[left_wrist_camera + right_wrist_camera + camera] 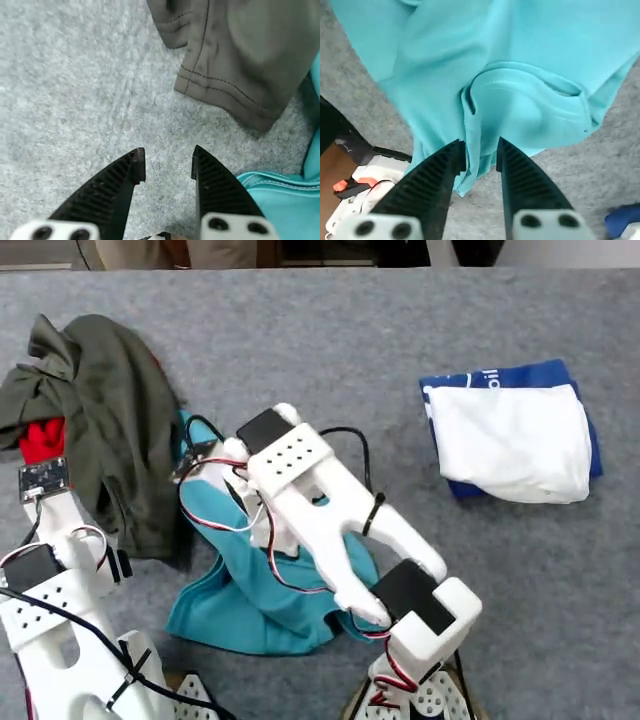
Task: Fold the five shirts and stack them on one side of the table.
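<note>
A teal shirt point(250, 600) lies crumpled at the table's front middle. My right gripper point(480, 150) is part open over a fold of that teal shirt point(520, 65), and the right arm point(330, 520) stretches across it. An olive shirt point(120, 420) is heaped at the left over a red shirt point(42, 438). My left gripper point(167, 160) hangs open over bare carpet, between the olive shirt's hem point(225, 95) and the teal shirt's edge point(285, 190), with nothing between its fingers. A folded white shirt point(510, 440) rests on a folded blue shirt point(500, 376) at the right.
Grey carpet point(330, 340) covers the table. The left arm point(60, 610) stands at the front left corner. Both arm bases sit at the front edge. Open carpet lies between the teal shirt and the folded stack.
</note>
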Motion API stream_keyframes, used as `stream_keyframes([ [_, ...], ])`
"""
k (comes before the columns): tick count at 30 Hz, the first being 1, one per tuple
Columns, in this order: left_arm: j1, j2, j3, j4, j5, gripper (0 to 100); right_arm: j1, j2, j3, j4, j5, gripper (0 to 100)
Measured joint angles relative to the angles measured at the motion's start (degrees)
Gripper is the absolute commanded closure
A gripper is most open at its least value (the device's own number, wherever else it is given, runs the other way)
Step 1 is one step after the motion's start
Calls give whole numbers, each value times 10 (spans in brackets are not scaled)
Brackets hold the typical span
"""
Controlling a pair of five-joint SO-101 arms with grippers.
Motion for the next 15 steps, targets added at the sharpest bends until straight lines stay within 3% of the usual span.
stream_keyframes([
  [8, 0, 0, 1, -8, 0, 840, -45, 0, 16, 0, 11, 806],
  [15, 0, 0, 1, -8, 0, 840, -47, 0, 18, -11, 11, 844],
])
